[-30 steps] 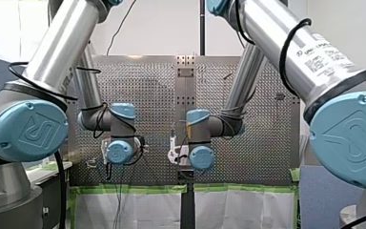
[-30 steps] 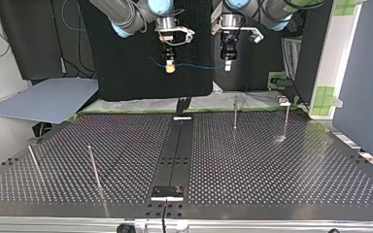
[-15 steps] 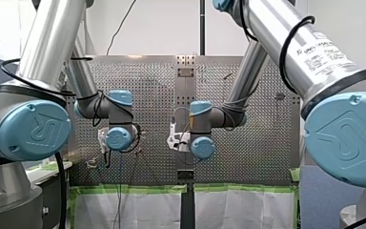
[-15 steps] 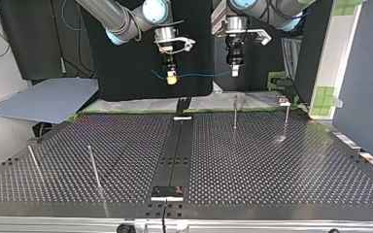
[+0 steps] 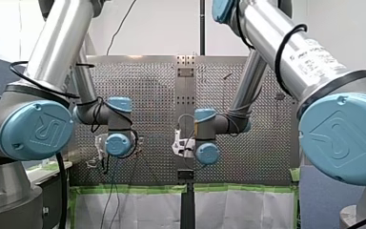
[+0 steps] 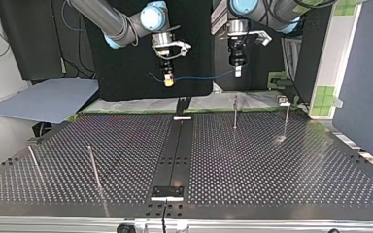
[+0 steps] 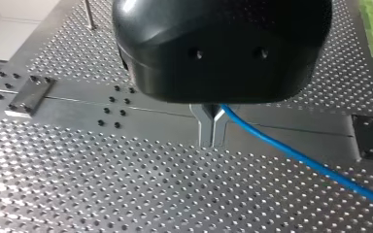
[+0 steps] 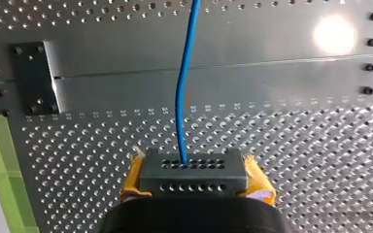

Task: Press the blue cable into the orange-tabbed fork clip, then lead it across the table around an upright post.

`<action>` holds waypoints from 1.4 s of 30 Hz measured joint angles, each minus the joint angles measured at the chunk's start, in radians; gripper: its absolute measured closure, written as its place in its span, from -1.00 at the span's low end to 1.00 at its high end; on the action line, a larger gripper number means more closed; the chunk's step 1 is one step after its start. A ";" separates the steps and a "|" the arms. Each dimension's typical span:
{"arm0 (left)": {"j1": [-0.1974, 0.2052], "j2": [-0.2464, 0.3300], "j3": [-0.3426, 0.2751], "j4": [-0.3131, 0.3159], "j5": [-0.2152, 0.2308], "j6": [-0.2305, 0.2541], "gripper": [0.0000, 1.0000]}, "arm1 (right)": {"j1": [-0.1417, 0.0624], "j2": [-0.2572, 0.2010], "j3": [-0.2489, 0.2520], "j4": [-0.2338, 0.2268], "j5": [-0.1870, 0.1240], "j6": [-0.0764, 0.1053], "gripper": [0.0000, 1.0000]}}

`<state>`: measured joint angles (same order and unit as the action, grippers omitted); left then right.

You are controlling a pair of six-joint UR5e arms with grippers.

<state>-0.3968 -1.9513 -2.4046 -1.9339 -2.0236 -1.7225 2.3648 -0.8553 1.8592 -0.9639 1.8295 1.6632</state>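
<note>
My left gripper (image 6: pixel 237 73) and my right gripper (image 6: pixel 167 81) both pinch the blue cable (image 6: pixel 201 76) high above the holey table (image 6: pixel 272 165)

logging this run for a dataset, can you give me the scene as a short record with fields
left gripper: shut on blue cable
right gripper: shut on the cable, yellow pads
cable: strung in the air between the two grippers, above the table
posts: four upright, two at the top view's left, two at its right
routing: cable touches no post yet
</note>
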 joint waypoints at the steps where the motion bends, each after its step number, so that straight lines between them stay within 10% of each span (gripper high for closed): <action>1: 0.003 -0.009 0.001 0.004 0.002 -0.003 1.00 | -0.002 0.006 -0.006 0.001 -0.005 0.001 1.00; 42: 0.126 -0.273 0.094 0.073 0.167 -0.156 1.00 | -0.064 0.165 -0.144 0.024 -0.072 0.025 1.00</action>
<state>-0.2703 -2.2238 -2.3109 -1.8608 -1.8565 -1.8788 2.3005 -0.6900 1.7148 -0.9403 1.7578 1.6878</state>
